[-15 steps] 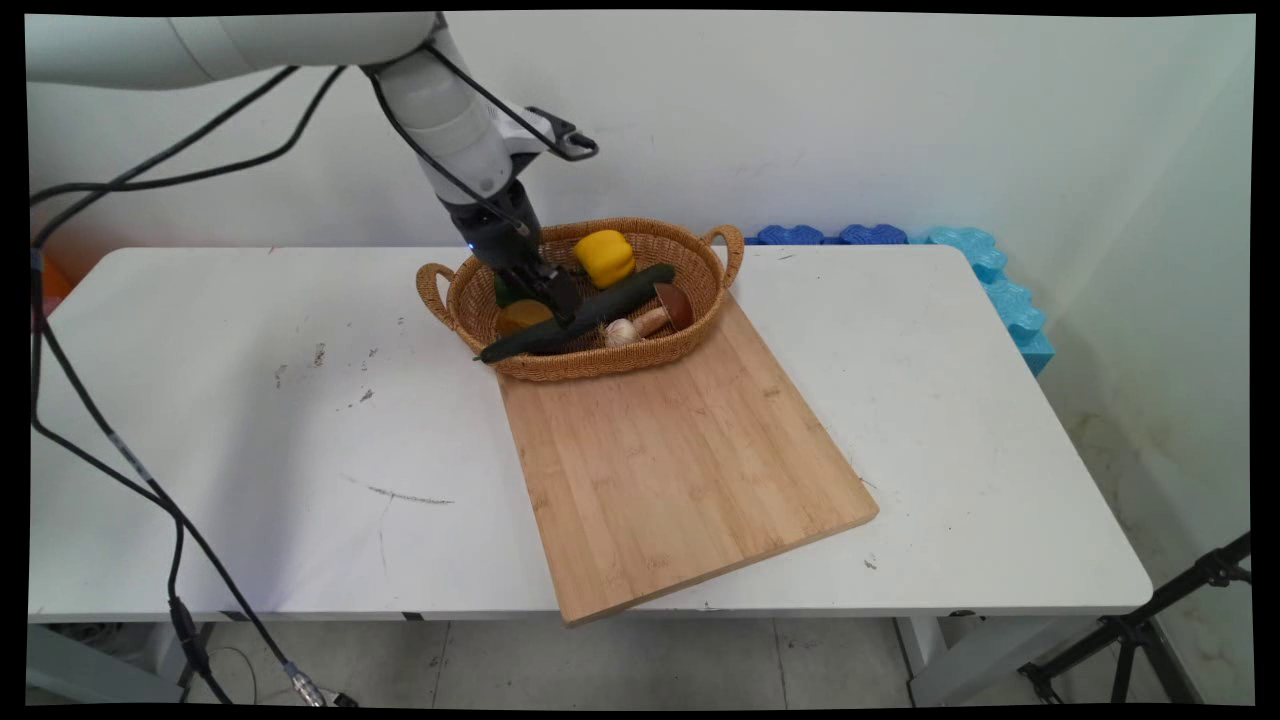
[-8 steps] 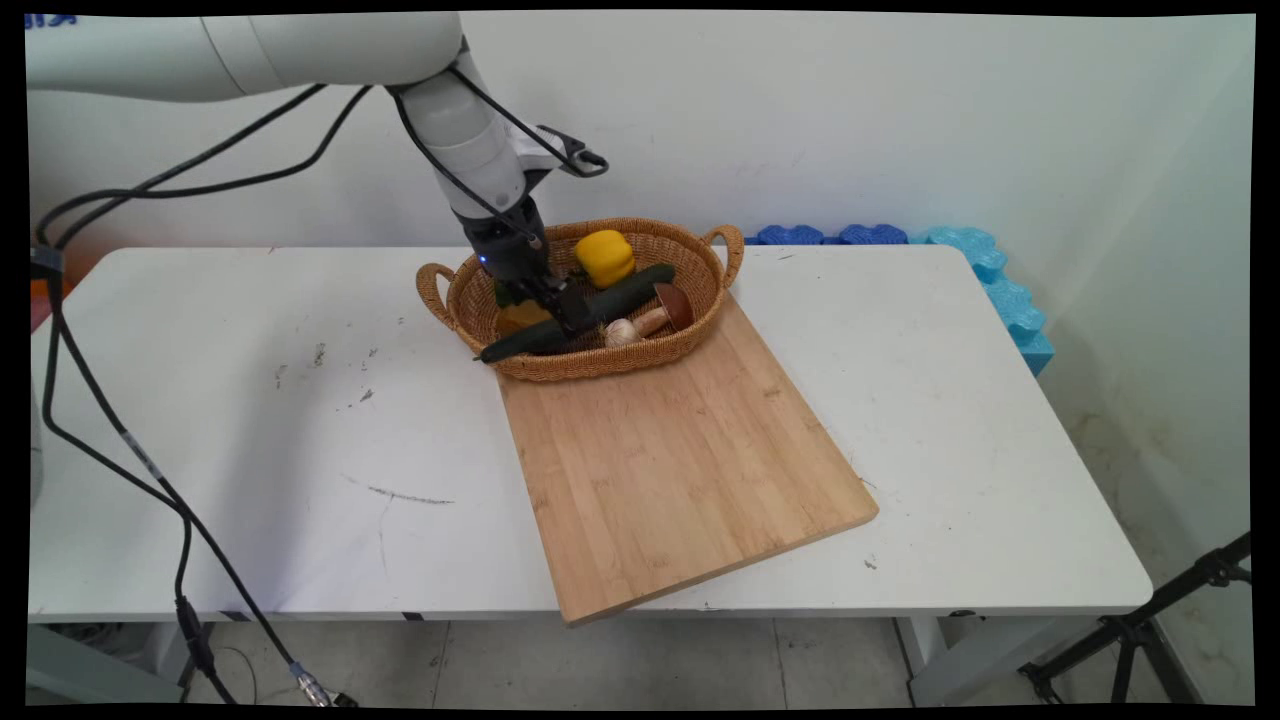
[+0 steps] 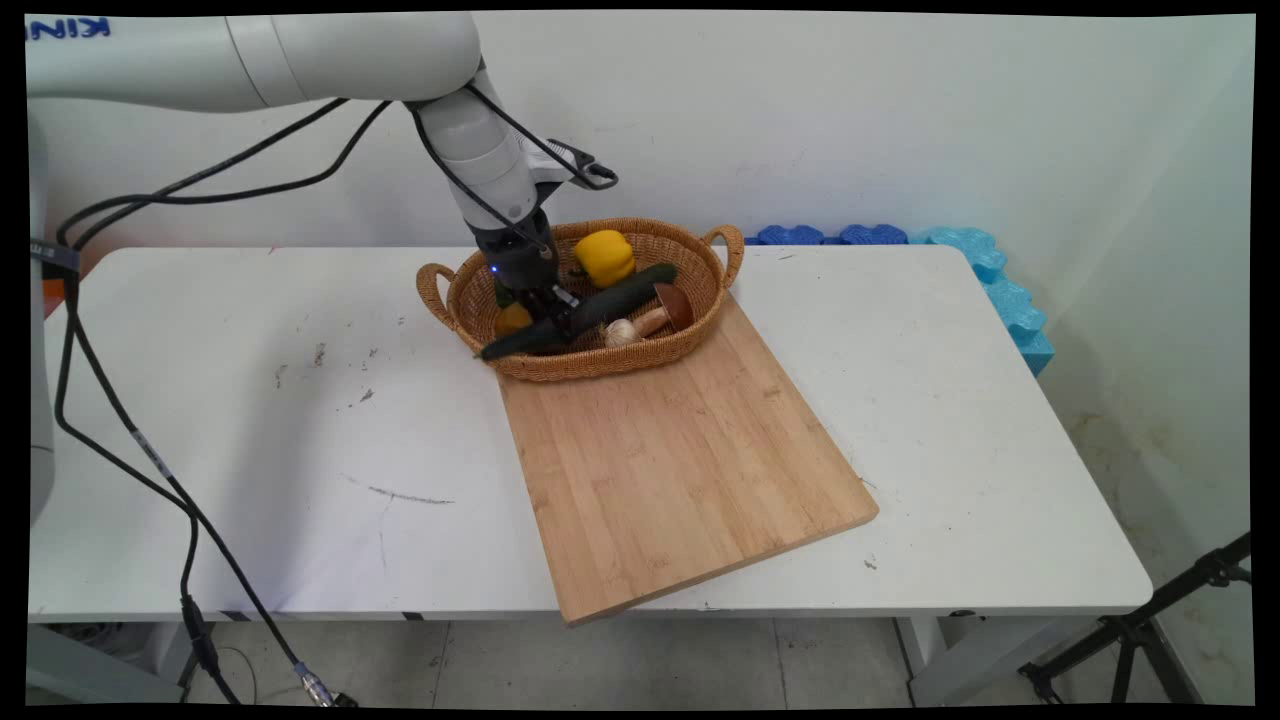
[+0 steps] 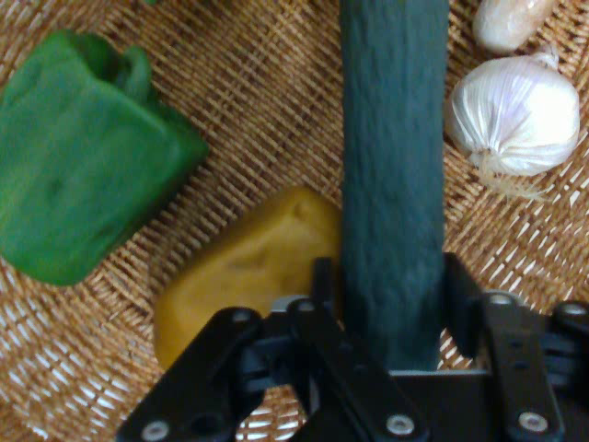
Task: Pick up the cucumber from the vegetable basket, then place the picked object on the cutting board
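Hand view: end effector (image 4: 394,304) grips bumpy cucumber (image 4: 394,157).

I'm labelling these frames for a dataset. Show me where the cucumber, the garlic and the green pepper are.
cucumber (image 4: 394,175): hand view, middle of its dark green body.
garlic (image 4: 515,115): hand view, centre of the white bulb.
green pepper (image 4: 78,170): hand view, middle of its broad side.

Change logged: we see the gripper (image 3: 556,318) shifted slightly right inside the basket (image 3: 700,330), now closed round the cucumber (image 3: 610,300).
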`<state>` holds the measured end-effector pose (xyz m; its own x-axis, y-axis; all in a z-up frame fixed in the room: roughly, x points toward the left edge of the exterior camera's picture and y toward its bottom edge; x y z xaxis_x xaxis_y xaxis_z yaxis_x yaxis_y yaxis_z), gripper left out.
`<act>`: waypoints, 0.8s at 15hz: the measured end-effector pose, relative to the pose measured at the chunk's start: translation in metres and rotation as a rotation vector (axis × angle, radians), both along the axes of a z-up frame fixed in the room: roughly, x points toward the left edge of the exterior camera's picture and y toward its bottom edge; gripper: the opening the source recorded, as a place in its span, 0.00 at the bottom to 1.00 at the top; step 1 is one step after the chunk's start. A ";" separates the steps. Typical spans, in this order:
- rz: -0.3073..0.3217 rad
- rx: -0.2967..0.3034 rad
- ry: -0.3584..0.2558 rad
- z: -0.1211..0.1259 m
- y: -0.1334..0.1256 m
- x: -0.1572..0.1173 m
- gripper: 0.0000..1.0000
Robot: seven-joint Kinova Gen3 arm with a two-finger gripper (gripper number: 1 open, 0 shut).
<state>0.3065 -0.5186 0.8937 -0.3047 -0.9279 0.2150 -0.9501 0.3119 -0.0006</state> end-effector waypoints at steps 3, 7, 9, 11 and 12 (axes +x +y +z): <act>-0.008 -0.007 0.004 0.000 -0.003 -0.001 0.00; -0.029 -0.035 0.012 0.016 -0.006 0.000 0.00; -0.051 -0.062 0.022 0.038 -0.004 0.005 0.00; -0.073 -0.080 0.032 0.056 0.001 0.009 0.00; -0.087 -0.091 0.039 0.068 0.005 0.011 0.00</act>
<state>0.3180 -0.5136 0.9614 -0.3733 -0.8744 0.3101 -0.9191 0.3939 0.0041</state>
